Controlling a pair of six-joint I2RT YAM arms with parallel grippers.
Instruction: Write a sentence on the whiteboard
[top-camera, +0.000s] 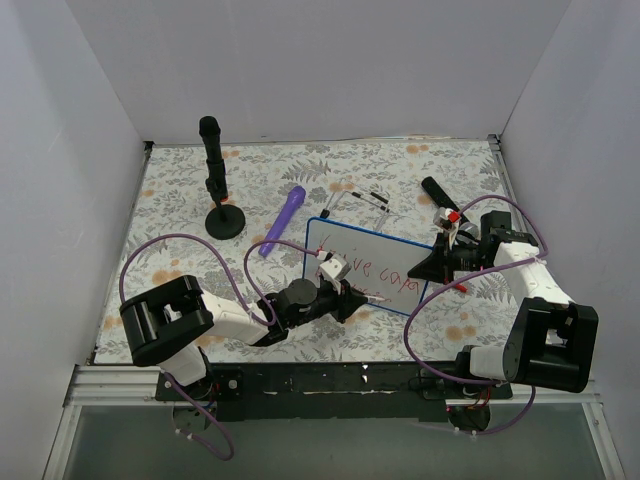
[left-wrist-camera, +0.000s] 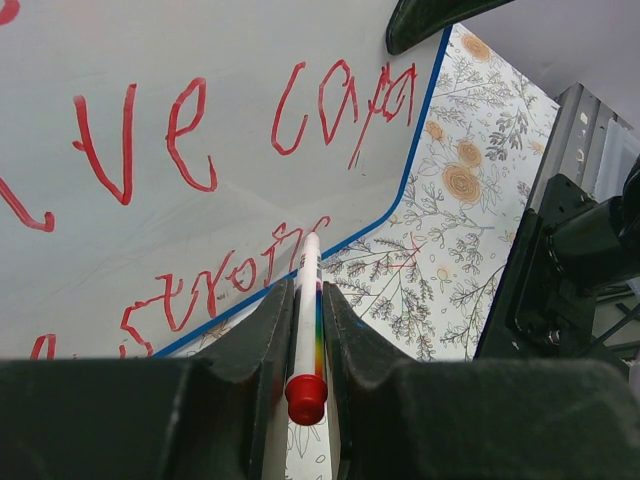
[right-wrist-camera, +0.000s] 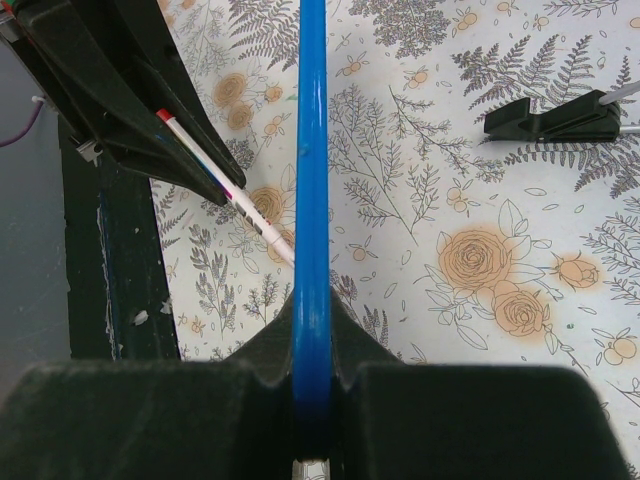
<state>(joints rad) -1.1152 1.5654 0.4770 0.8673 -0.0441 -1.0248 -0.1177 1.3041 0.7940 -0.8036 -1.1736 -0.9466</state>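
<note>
The whiteboard (top-camera: 375, 245) lies in the middle of the floral cloth, white with a blue rim. Red script runs across it in two lines (left-wrist-camera: 190, 130); I read "ve" and "capa" above and "strong" below. My left gripper (top-camera: 352, 297) is shut on a white marker (left-wrist-camera: 308, 300) with a red end cap, its tip at the board's near edge beside the lower line. My right gripper (top-camera: 432, 262) is shut on the board's blue rim (right-wrist-camera: 312, 200) at the right edge. The marker also shows in the right wrist view (right-wrist-camera: 235, 195).
A black stand (top-camera: 218, 190) is at the back left. A purple microphone (top-camera: 284, 220) lies left of the board. Black clips and pens (top-camera: 365, 197) lie behind it, one in the right wrist view (right-wrist-camera: 555, 118). A red-capped black object (top-camera: 443, 205) sits by the right gripper.
</note>
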